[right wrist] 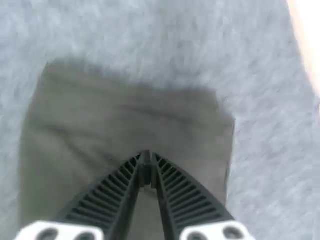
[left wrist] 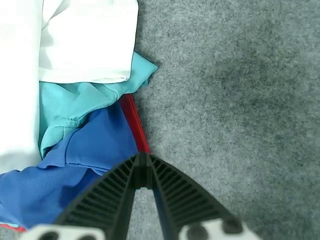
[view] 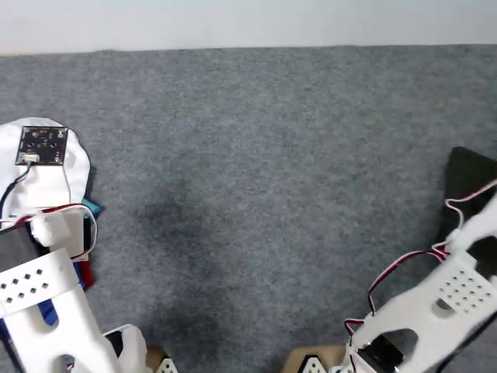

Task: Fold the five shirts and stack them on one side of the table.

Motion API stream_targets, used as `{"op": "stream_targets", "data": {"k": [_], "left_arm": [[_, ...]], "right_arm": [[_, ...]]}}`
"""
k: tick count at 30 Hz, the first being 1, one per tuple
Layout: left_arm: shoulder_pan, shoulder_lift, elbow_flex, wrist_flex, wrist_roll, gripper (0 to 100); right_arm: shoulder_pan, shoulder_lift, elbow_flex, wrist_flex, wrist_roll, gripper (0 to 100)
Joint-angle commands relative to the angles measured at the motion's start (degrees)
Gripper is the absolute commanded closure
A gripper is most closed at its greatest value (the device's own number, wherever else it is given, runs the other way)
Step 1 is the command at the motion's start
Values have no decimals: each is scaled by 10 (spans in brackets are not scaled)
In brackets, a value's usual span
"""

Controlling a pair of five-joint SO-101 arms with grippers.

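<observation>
Grey felt-like table (view: 256,155) runs up to a pale wall strip (view: 248,23) along the top of the high view. At the left edge, mid-height, the stack lies partly under my left arm (view: 46,295). The white shirt (left wrist: 85,40) is uppermost, with the teal shirt (left wrist: 85,102) and the blue shirt (left wrist: 90,150) beneath it. The red shirt (left wrist: 134,122) shows as a thin strip along the side that meets bare table. My left gripper (left wrist: 144,160) has its jaws pressed together on nothing, with the tips over that red edge.

At the right edge of the high view, the dark shirt (view: 470,183) points one corner toward the top of the frame. The rest runs under my right arm (view: 443,299) and off the frame, so I cannot tell its long axis. My right gripper (right wrist: 145,159) hangs over the flat dark cloth with its jaws closed; I cannot tell whether it touches.
</observation>
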Motion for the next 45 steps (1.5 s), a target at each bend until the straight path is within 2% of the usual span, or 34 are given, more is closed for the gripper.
{"op": "stream_targets", "data": {"k": [1,4,8,15,19,22,29,32,38,42,45], "left_arm": [[0,-11,-7,4,-4,996],[0,-12,-7,5,-3,996],[0,-12,-8,20,-2,996],[0,-12,-50,40,-1,996],[0,-12,-54,40,-1,996],[-3,-12,-54,40,-1,996],[-4,-12,-51,44,-5,996],[-8,-8,-51,51,-56,996],[-104,18,-40,45,-156,984],[-184,52,-31,48,-229,872],[-251,54,-34,42,-251,791]], "right_arm": [[4,-36,-17,73,-6,989],[4,-47,-17,144,-18,989],[-1,-92,-17,233,-87,990],[-36,-225,-17,430,-118,990],[-49,-326,20,450,-148,990],[-65,-428,110,450,-149,990],[-87,-688,428,447,-148,990],[-86,-782,536,447,-148,990],[-86,-945,687,447,-147,990],[-86,-1012,710,436,-114,990],[-86,-1028,723,435,-66,990]]}}
